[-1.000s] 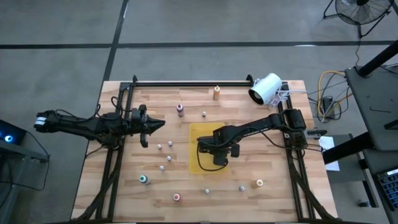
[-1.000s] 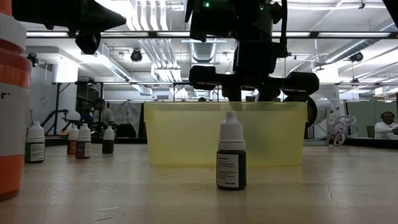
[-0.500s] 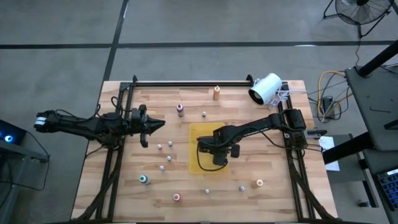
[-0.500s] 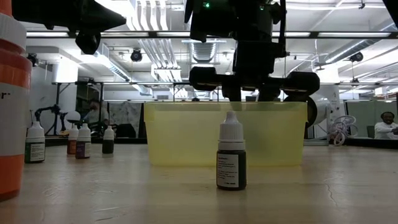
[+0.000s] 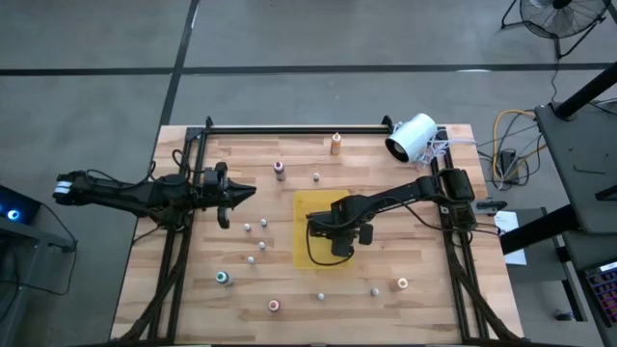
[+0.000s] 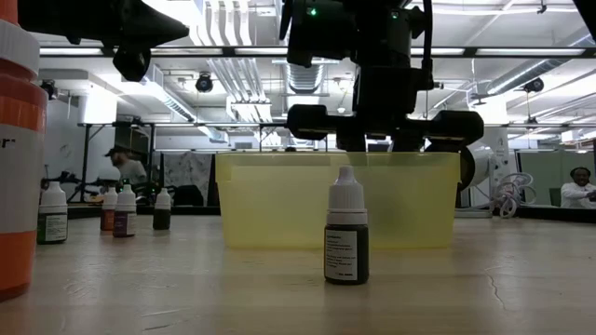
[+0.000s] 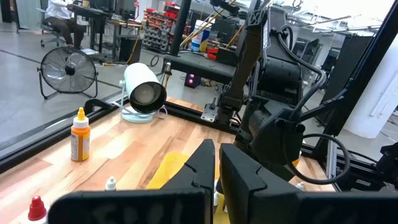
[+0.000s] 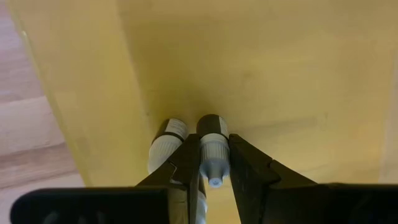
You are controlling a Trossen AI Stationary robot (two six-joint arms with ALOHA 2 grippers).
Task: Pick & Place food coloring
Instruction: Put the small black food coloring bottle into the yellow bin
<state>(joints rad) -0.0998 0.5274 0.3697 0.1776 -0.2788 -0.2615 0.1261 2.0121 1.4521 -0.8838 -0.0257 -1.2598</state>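
Observation:
Many small food coloring bottles stand scattered on the wooden table: an orange one (image 5: 335, 144), a maroon one (image 5: 279, 170), a teal one (image 5: 223, 278), a pink one (image 5: 274, 306) and several tiny whitish ones (image 5: 261, 245). My right gripper (image 5: 337, 234) points down into the yellow bin (image 5: 307, 207), shut on one small bottle (image 8: 212, 134). A second bottle (image 8: 166, 144) stands upright on the bin floor right beside it. My left gripper (image 5: 253, 191) hovers shut and level over the table's left side, touching nothing. My right gripper pinches the small bottle by its white cap (image 8: 213, 155) between the two fingers, coming from above and pointing down. The bottle is upright, dropper tip up, inside the yellow bin. Whether its base rests on the bin floor I cannot tell.
A white cylinder-shaped device (image 5: 412, 137) lies at the far right corner. In the low view a dark bottle (image 6: 346, 237) stands in front of the bin and a large orange bottle (image 6: 17, 158) is close at the left. Black rails (image 5: 289, 128) frame the table.

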